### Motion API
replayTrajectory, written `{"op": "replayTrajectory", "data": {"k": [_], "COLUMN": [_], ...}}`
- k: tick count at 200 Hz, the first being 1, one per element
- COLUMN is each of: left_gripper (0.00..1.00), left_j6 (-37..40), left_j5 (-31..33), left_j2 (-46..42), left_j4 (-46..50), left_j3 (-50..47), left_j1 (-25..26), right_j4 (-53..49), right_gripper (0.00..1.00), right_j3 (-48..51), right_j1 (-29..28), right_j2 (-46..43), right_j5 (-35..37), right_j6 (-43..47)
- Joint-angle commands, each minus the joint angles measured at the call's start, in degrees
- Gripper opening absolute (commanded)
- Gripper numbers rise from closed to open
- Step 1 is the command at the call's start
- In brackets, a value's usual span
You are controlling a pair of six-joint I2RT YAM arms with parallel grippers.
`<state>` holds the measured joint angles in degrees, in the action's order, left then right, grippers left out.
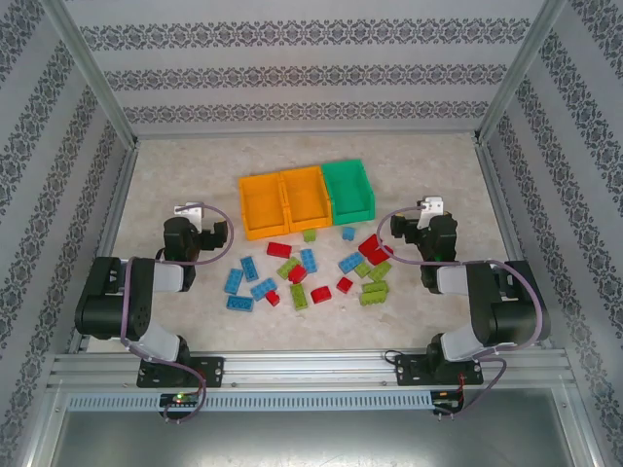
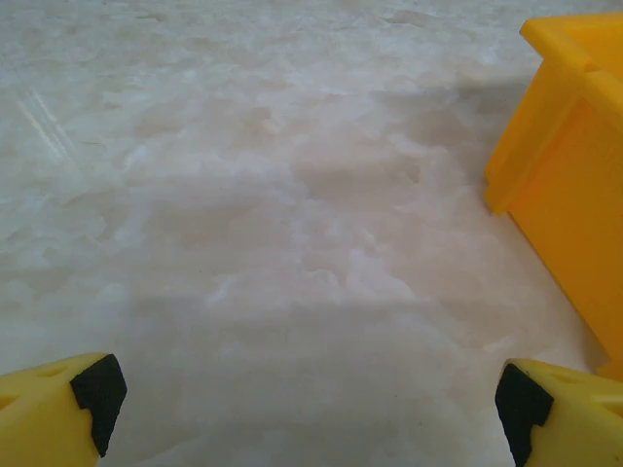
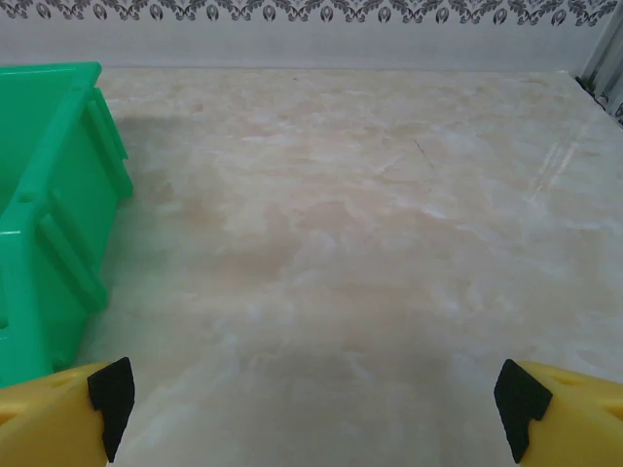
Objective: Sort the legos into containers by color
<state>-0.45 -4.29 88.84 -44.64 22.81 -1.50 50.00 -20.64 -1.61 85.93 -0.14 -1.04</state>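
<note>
From above, you have the three containers (image 1: 305, 197) in a row at the far middle of the table (image 1: 438, 175): two orange on the left, the green bin (image 1: 348, 190) on the right. I can make out no brick inside any of them. The legos (image 1: 308, 260) lie scattered just near of that row, between the two arms, with red, blue and lime mixed together. By that layout, sorting has not begun and the first pick is the step in hand.

In the left wrist view, your left gripper (image 2: 311, 399) is spread wide and holds nothing. It hovers over bare table with an orange bin's wall (image 2: 574, 195) at the right.

In the right wrist view, your right gripper (image 3: 316, 394) is likewise wide apart and empty, with the green bin's side at the left.

Both grippers face the far side, away from the bricks. Your next move probably means swinging one back toward the near pile and lowering it over a single brick that stands apart from the others.
</note>
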Motion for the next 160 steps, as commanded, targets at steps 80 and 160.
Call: {"op": "replayTrajectory", "data": {"k": [80,160], "left_gripper": [1.0,1.0], "left_j6": [0.45,0.45], "left_j5": [-0.81,-0.82], "left_j2": [0.63,0.57], "left_j4": [-2.64,-2.64], "left_j3": [1.1,1.1], "left_j1": [0.27,0.27], "right_j4": [1.59,1.33], "right_gripper": [0.98,0.98], "right_j3": [-1.24,-1.42], "right_j1": [1.08,1.17], "right_j2": [0.5,0.51], "right_j5": [-2.18,-2.07], "right_j6": [0.45,0.31]}}
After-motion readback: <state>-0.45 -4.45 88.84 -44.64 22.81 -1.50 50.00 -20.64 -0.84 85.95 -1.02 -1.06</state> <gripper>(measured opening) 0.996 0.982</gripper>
